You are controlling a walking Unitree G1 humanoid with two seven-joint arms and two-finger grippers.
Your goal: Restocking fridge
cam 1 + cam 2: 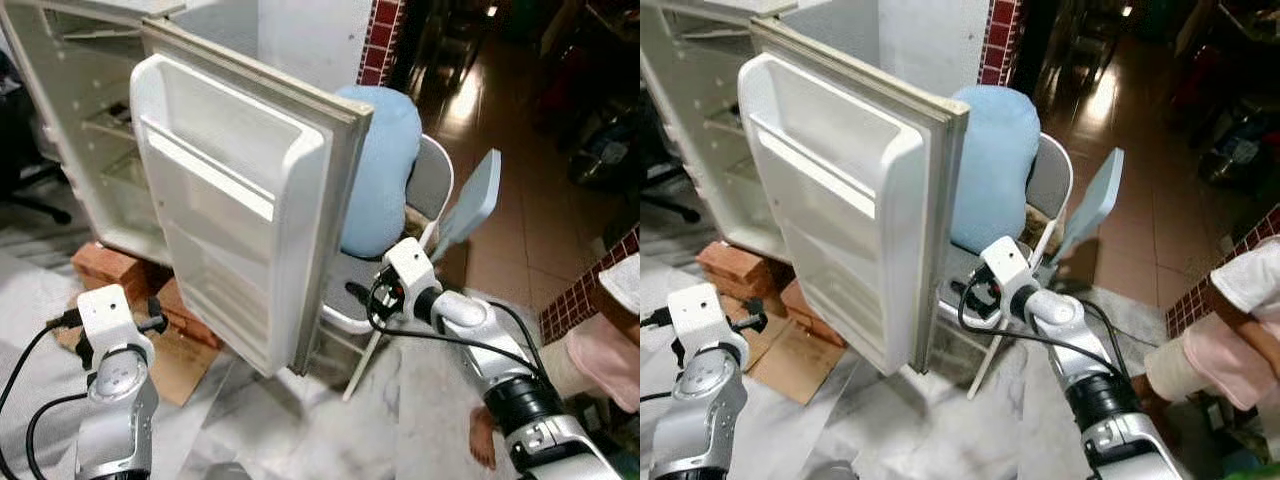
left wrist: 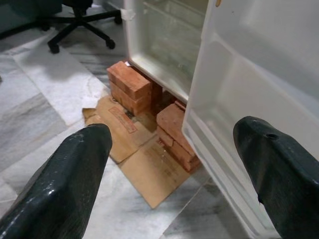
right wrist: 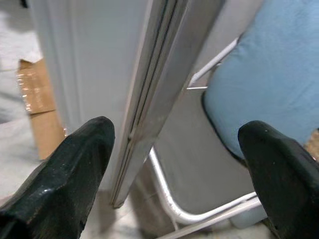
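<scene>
Right arm reaches forward and inward, forearm raised, wrist bent toward the open fridge door [image 1: 240, 200]. Right gripper [image 3: 169, 164] has its fingers spread wide, grasping nothing; in its wrist view the door's free edge runs between the two black fingers [image 3: 65, 179], not touching either one. Behind that edge sits a folding chair [image 1: 425, 190] with a pale blue cushion [image 1: 375, 165] leaning on its backrest, just beside the door's outer face.

Left arm is bent with the wrist held low in front of the fridge [image 1: 75, 120]. Left gripper [image 2: 172, 164] is also released, fingers well apart and empty. It points at the fridge's lower front corner, where the cabinet rests on red bricks [image 2: 130, 85] with flattened cardboard [image 2: 142, 159] on the marble floor [image 2: 45, 99] below. The door's inner liner lies near its one finger.

Fridge stands at the robot's left front, door swung out toward the robot; door shelves and visible inner racks hold no items. An office chair base [image 2: 79, 22] stands beyond the fridge. A person in pink clothing [image 1: 1240, 320] is at the right edge.
</scene>
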